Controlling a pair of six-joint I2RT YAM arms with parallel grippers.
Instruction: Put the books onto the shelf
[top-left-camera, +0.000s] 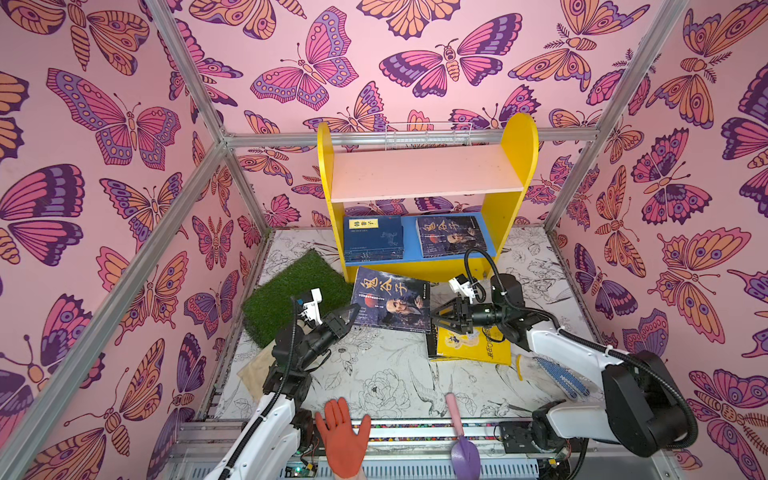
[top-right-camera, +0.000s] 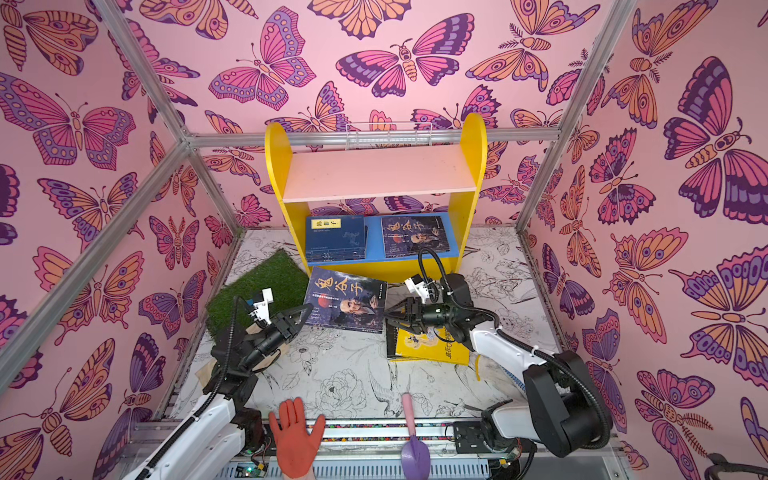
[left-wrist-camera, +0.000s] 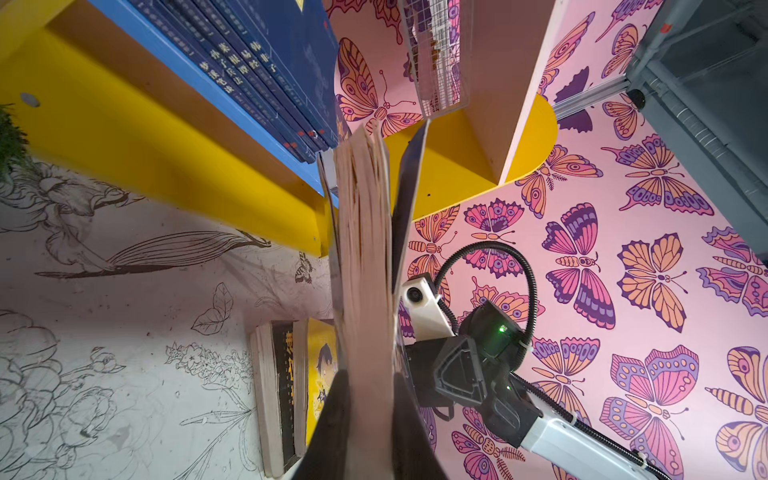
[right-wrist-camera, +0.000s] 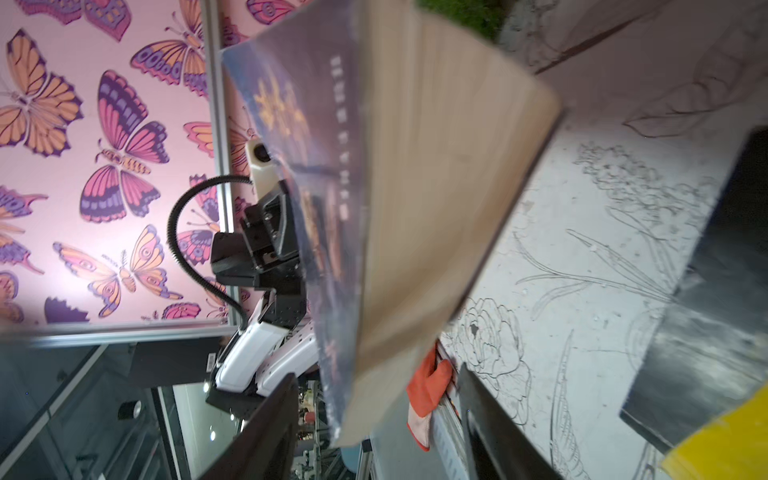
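Against the back wall, shelf (top-left-camera: 519, 141) stands upright: pink upper board (top-left-camera: 424, 174) bare, blue lower board (top-left-camera: 411, 243) carrying navy stack (top-left-camera: 373, 239) flat on its left part and shelved portrait book (top-left-camera: 451, 235) flat on its right part, the two apart. Grass mat (top-left-camera: 291, 291) lies left of shelf and is not a task item. Just in front of shelf, held book (top-left-camera: 390, 299), the other portrait cover, hangs off the table between the two arms, cover up, slightly tilted. Left gripper (top-left-camera: 354, 311) is clamped on its left edge; the left wrist view shows the pages pinched between the jaws. Right gripper (top-left-camera: 436, 316) sits at the book's right edge with jaws spread wide, edge between them but not pinched, so the left arm alone seems to carry it. Under the right gripper, yellow book (top-left-camera: 478, 347) lies flat on the table on top of black book (left-wrist-camera: 286, 386), which shows only an edge. Progress, judged: navy stack and one portrait are placed, and three books are left, the held one, yellow and black. That puts the task past halfway. The single-edge grip may let the book sag or slip.
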